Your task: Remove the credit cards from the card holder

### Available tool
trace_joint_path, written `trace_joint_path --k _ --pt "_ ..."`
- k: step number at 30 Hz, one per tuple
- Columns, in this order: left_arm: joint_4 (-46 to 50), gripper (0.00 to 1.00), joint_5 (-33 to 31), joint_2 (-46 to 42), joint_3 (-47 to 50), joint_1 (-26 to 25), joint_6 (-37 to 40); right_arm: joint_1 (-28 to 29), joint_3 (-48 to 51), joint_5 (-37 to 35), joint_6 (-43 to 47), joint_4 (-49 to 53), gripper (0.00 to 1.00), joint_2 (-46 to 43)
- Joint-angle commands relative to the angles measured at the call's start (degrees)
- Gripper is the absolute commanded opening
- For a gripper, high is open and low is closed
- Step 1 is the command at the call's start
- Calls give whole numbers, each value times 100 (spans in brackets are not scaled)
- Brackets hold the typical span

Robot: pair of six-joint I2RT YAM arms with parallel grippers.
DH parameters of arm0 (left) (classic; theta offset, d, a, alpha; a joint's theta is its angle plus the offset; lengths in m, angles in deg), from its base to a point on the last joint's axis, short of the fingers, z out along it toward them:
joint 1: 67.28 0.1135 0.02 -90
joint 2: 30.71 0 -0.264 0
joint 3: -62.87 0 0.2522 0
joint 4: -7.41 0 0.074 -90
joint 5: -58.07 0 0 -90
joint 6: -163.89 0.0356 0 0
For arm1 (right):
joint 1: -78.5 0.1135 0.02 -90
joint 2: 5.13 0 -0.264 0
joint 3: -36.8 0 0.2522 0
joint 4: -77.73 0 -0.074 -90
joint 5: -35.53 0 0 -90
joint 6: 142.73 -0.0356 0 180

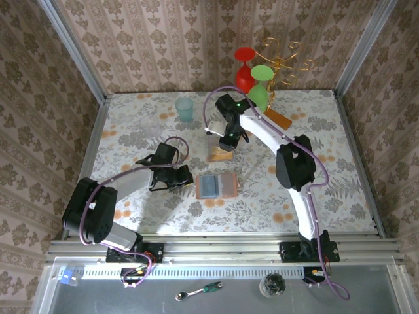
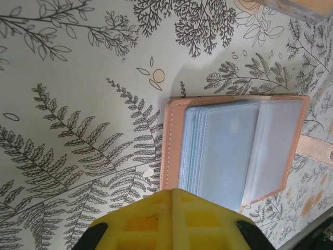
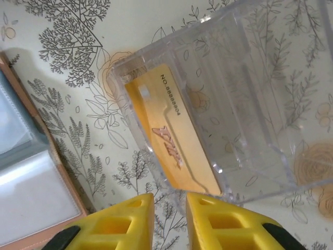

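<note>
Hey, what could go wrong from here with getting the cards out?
One: the right gripper hangs close to the clear box with the orange card inside; pulling away carelessly could nudge the box. Two: the card holder lies open with the left gripper shut at its edge; tugging at a sleeve might drag it along. Three: the green glass stands close behind the right arm.

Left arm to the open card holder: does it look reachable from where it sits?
Probably yes. The left gripper sits right at the card holder's edge, with nothing in between; its jaws are shut and would need opening first.
</note>
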Motion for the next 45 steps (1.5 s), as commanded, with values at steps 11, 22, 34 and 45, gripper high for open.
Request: trace_joint_path --k 11,22,34,45 --pt "-382 8 -19 -286 167 -304 -276 174 2907 855 -4051 -2600 31 -2212" --pt "-420 7 -251 -125 231 -626 -348 584 4370 1431 -6171 -3680 30 -2788" --pt "-665 4 -242 139 386 -671 -356 873 4716 1396 -6762 -3904 28 -2818" --pt "-683 0 -286 169 403 -688 -356 891 4892 1625 -7202 -3976 31 -2751"
